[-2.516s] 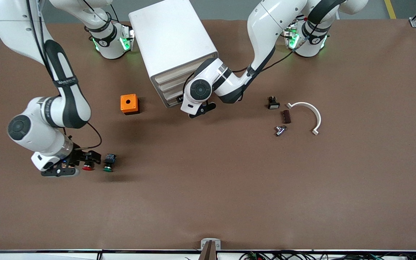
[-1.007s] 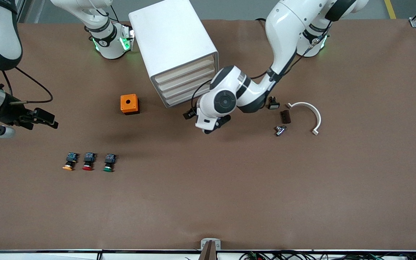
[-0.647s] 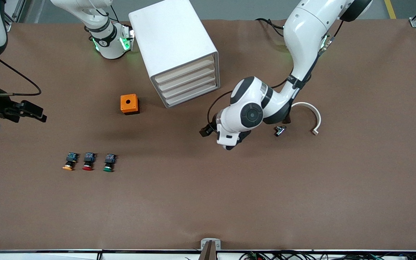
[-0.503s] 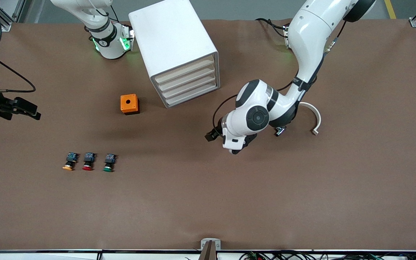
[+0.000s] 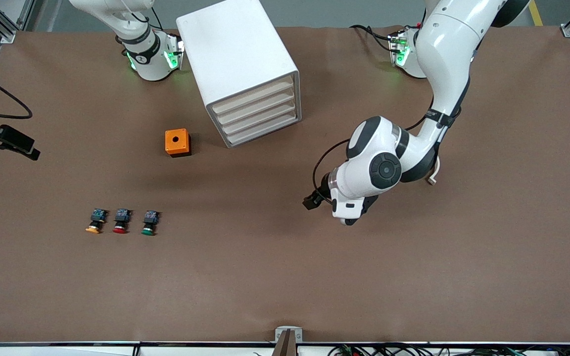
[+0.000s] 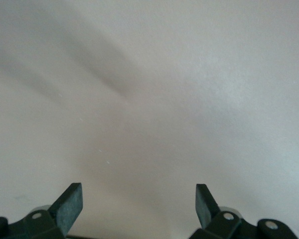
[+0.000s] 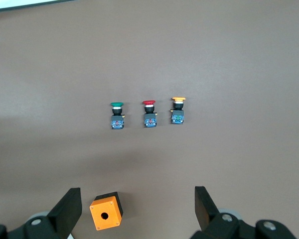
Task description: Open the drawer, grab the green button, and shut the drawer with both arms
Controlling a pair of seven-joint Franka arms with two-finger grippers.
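The white cabinet [image 5: 238, 54] stands near the arms' bases with all four cream-fronted drawers [image 5: 258, 114] shut. The green-capped button [image 5: 149, 223] lies on the brown table beside a red-capped one [image 5: 121, 221] and an orange-yellow-capped one [image 5: 95, 221]; it also shows in the right wrist view [image 7: 117, 115]. My left gripper [image 5: 312, 201] is open and empty over bare table, away from the cabinet; the left wrist view [image 6: 138, 199] shows only a blank pale surface. My right gripper [image 5: 27, 150] is open and empty over the table's edge at the right arm's end, well above the buttons [image 7: 137, 204].
An orange box with a hole [image 5: 177, 142] sits beside the cabinet, toward the right arm's end, and shows in the right wrist view [image 7: 106, 211]. The tip of a white curved piece [image 5: 432, 180] shows past the left arm's wrist.
My left gripper has drawn away from the cabinet's drawer fronts toward the left arm's end and nearer the front camera. My right gripper has left the buttons and risen toward the table's edge.
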